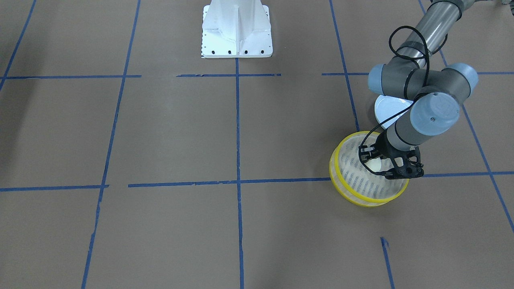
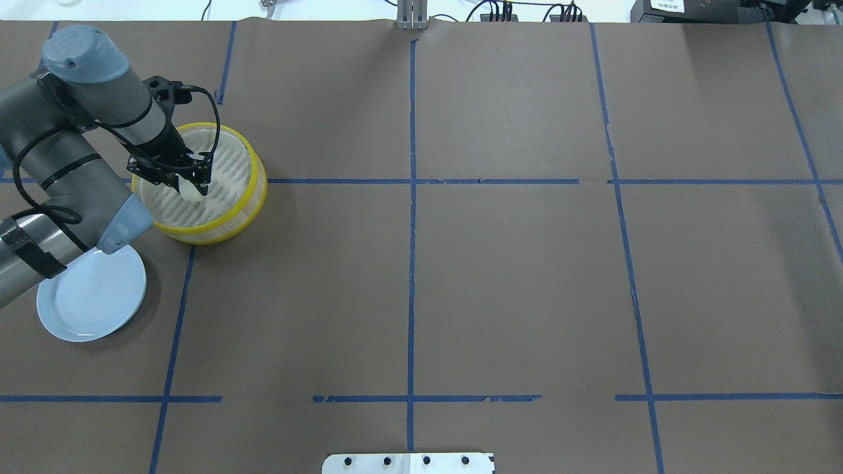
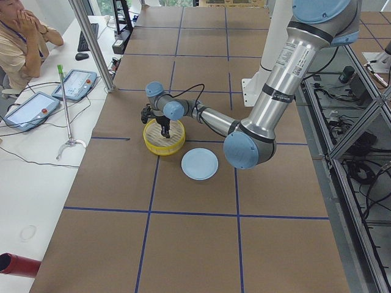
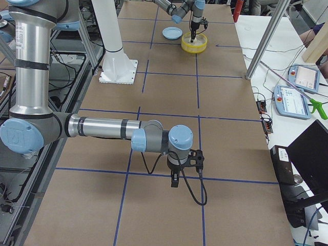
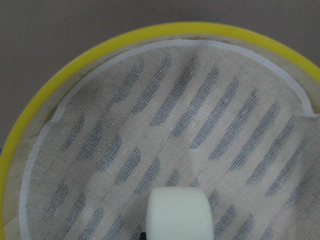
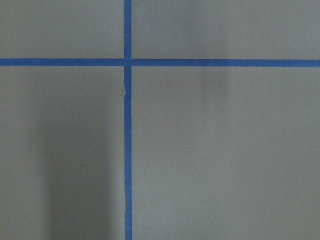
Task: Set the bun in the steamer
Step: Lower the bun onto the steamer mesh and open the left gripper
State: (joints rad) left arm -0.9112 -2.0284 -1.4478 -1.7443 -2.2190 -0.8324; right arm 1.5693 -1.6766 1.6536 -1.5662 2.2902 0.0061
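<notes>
Bun (image 5: 179, 212) clenched between left fingers (image 1: 397, 172) over steamer (image 5: 200, 28); right fingers (image 4: 175, 180): open, empty.

Small cream-white rounded-cube bun (image 5: 180, 214) matt and spongy-looking, round yellow-rimmed steamer basket (image 5: 165, 31) with matt pale sides, white mesh cloth liner (image 5: 200, 100) finely woven and creased across its floor, light blue round plate (image 2: 92, 299) smooth and faintly shiny, brown paper surface (image 2: 514, 283) matt.

Brown table (image 2: 527, 296) w/ blue tape (image 2: 411, 263)
</notes>
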